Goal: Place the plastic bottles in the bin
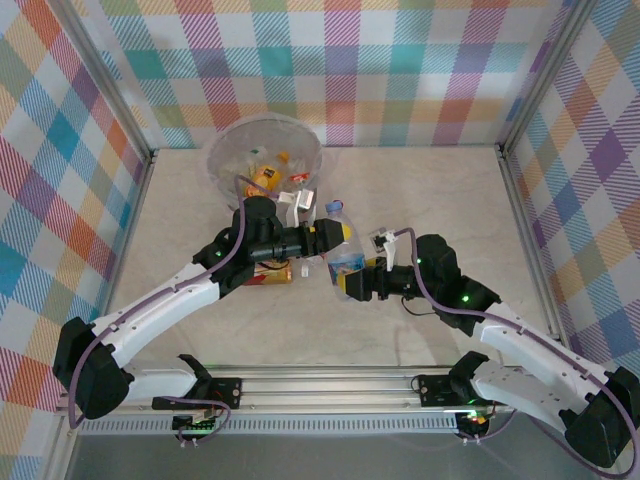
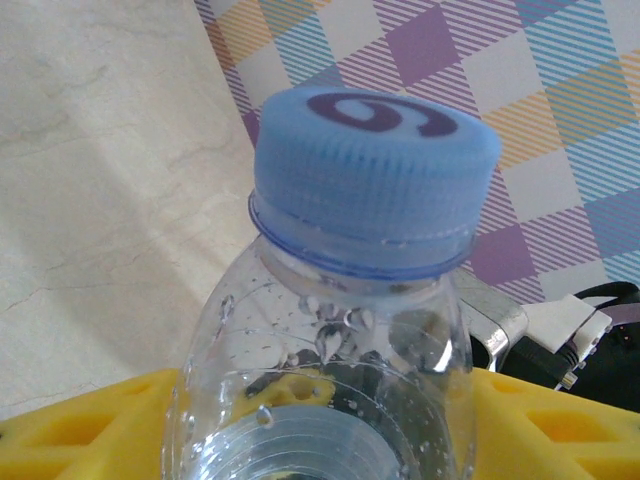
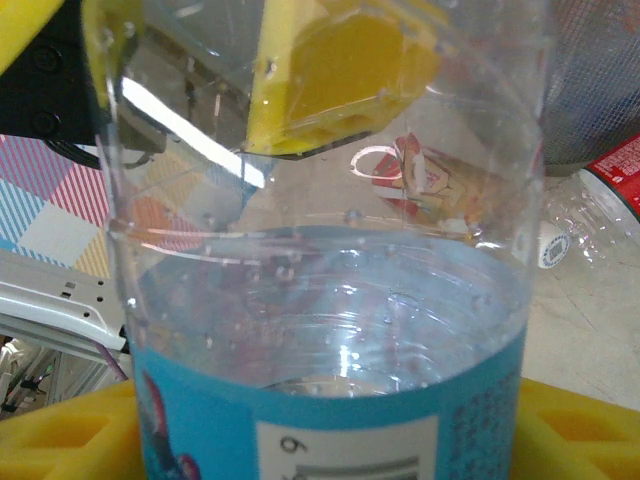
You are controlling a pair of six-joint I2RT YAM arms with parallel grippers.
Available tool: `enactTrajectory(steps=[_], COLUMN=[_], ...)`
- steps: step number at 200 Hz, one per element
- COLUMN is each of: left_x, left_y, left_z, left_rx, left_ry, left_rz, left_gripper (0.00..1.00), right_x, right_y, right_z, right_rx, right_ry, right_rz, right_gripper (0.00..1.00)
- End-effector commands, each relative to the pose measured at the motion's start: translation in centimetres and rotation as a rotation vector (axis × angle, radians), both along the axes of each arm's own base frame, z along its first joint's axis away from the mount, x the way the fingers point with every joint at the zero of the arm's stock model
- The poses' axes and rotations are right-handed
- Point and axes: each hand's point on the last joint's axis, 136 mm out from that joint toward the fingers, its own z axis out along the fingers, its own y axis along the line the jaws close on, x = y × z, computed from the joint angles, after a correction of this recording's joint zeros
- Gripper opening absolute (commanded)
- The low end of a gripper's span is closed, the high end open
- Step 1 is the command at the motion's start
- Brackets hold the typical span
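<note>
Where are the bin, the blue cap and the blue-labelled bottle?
bin (image 1: 225, 150), top external view, left wall.
blue cap (image 2: 370, 195), left wrist view, ribbed side.
blue-labelled bottle (image 3: 330, 300), right wrist view, clear body.

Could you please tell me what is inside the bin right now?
Several bottles, some orange-labelled, lie inside the bin; the left arm covers its near edge, so anything there is hidden.

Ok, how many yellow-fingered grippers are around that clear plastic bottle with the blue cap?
2. The left gripper straddles the clear plastic bottle just below its blue cap; the right gripper holds its blue-labelled body.
</note>
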Motion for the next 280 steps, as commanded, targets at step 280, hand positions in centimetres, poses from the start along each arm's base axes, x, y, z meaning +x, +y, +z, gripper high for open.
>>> enactTrajectory(steps=[280], left_x=[17.2], left_y=[12.4], left_z=[17.1], left_rx=[0.755], left_ry=[-0.711], left_rz=[0.445], left_gripper=[0.64], right_x=[0.2], right_y=[-5.0], right_z=[14.6], right_rx=[0.084], right_ry=[-0.526], right_rz=[-0.203], right_gripper=[1.00])
